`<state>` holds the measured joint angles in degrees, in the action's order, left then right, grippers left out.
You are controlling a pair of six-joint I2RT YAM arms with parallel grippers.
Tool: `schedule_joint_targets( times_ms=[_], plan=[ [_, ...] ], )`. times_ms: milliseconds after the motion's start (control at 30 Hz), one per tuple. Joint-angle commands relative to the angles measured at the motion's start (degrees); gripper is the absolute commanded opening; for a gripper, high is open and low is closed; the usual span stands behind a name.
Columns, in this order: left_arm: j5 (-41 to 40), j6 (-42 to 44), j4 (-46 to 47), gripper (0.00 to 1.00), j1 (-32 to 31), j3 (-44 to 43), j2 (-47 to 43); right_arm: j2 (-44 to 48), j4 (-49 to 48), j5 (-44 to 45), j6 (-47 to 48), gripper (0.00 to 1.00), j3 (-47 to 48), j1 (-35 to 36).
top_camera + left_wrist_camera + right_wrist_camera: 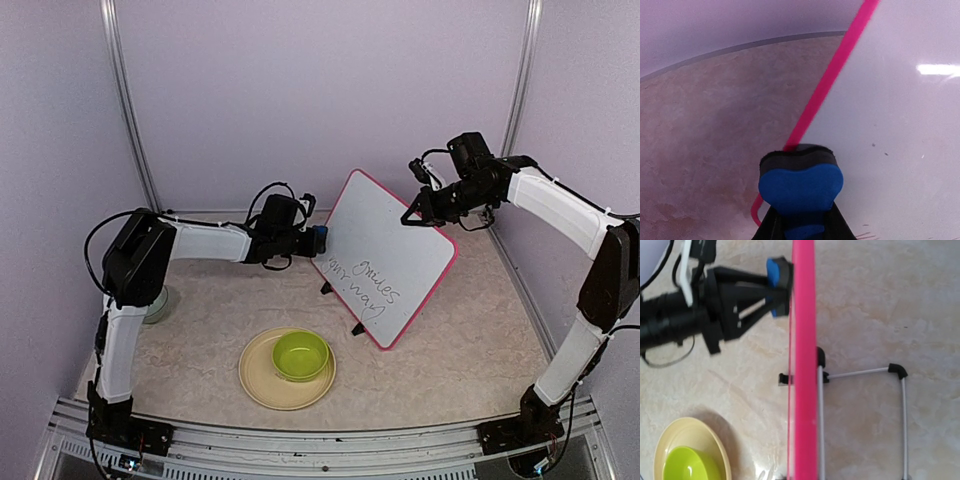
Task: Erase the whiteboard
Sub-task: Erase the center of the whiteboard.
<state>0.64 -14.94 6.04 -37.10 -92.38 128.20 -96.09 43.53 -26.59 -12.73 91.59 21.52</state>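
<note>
Pink-framed whiteboard (385,255), tilted mid-right on the worktop (470,330), looks light, stiff and tippy, so I'd steady its far top edge, where the right jaws sit pressed together, while the left jaws pinch a blue foam eraser (800,187) at its left edge.

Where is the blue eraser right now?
The blue eraser is left of centre in the top view, held in the left gripper against the left frame edge of the whiteboard, beyond the yellow plate.

beige marbled table (455,330): whiteboard (385,240) standing on feet, yellow plate (260,386) near front.
</note>
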Motion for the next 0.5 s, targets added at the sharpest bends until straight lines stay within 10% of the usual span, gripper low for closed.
schedule_joint_targets(
  times_ms=[0,467],
  plan=[
    [1.10,4.53,1.15,0.02,-4.39,-1.18,-0.23,-1.55,2.91,3.47,6.23,0.00,-0.27,0.73],
    [0.26,6.63,3.11,0.02,-10.17,1.96,-2.15,-1.12,2.68,3.30,6.23,0.00,-0.80,0.72]
  ],
)
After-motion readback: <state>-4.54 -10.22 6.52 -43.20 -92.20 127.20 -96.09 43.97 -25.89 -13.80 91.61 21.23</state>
